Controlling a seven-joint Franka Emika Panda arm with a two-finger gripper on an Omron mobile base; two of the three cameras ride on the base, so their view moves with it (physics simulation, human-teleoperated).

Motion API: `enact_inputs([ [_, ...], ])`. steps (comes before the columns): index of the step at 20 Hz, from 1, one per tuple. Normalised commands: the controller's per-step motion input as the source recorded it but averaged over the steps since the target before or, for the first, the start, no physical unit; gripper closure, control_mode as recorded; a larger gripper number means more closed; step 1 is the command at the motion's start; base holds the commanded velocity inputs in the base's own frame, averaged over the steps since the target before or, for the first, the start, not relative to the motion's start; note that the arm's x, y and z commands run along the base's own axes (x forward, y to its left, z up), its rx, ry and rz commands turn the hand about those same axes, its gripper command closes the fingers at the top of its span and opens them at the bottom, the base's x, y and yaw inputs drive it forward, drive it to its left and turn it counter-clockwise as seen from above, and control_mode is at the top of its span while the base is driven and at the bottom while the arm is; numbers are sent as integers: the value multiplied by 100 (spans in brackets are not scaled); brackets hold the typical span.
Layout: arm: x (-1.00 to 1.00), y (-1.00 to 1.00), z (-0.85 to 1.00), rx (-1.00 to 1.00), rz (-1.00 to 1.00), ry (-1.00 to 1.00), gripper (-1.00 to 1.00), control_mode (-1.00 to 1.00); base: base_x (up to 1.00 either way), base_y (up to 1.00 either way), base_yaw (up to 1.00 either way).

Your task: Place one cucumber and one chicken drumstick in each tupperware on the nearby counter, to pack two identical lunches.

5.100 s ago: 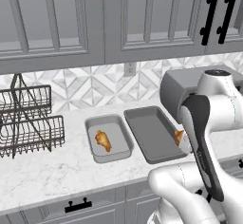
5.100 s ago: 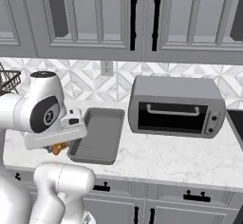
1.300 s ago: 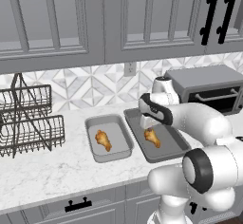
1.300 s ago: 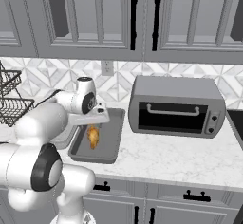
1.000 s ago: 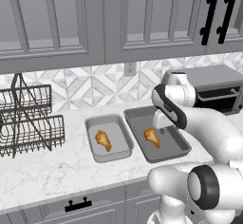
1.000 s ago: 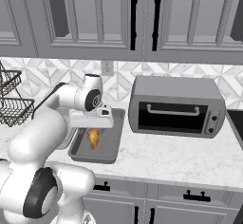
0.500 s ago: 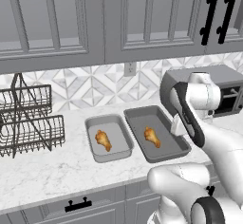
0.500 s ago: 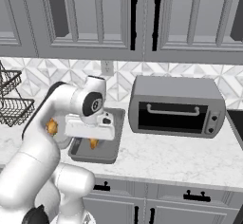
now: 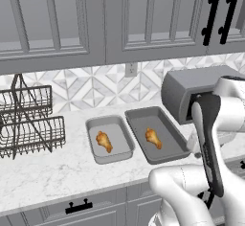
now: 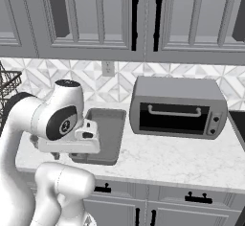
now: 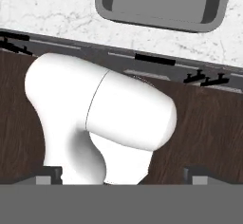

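Beside the toaster oven [image 9: 191, 93], on the white counter [image 9: 43, 177], sit both tupperware trays: the larger, darker one [image 9: 181, 146] just next to the oven, the smaller, lighter one [image 9: 119, 154] on its far side toward the wire rack [image 9: 28, 124]. One chicken drumstick [image 9: 153, 138] lies in the larger tray, another drumstick [image 9: 104, 141] in the smaller, so by my reading the chicken half of each lunch is packed and the cucumbers are what's left.

Over to the gripper [image 11: 122, 171]: its two dark tips sit far apart at the bottom of the hand view, jaws wide, nothing between them, hand pulled back off the counter's front edge above the cabinets.

Handling call: a cucumber should be light, firm and smooth, inclined to roll, so a pinch across the middle of its length looks safest. The drumsticks look knobbly and easy to grip at the meaty end.

Trouble spots: I can't pick out either cucumber anywhere. From the right base view the arm covers the smaller tray and the left part of the larger one, and the hand view cuts the larger tray's drumstick to a sliver.
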Motion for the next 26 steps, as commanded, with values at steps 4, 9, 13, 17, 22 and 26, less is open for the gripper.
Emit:
enact_inputs([
  [4,0,0,0,0,0,0,-100,-100,0,0,0],
  [9,-10,0,0,0,0,0,-100,100,-56,0,0],
  [13,0,0,0,0,0,0,-100,100,-100,9,25],
  [17,0,0,0,0,0,0,-100,100,-28,62,67],
  [22,0,0,0,0,0,0,-100,100,0,71,87],
  [26,0,0,0,0,0,0,-100,100,0,73,86],
])
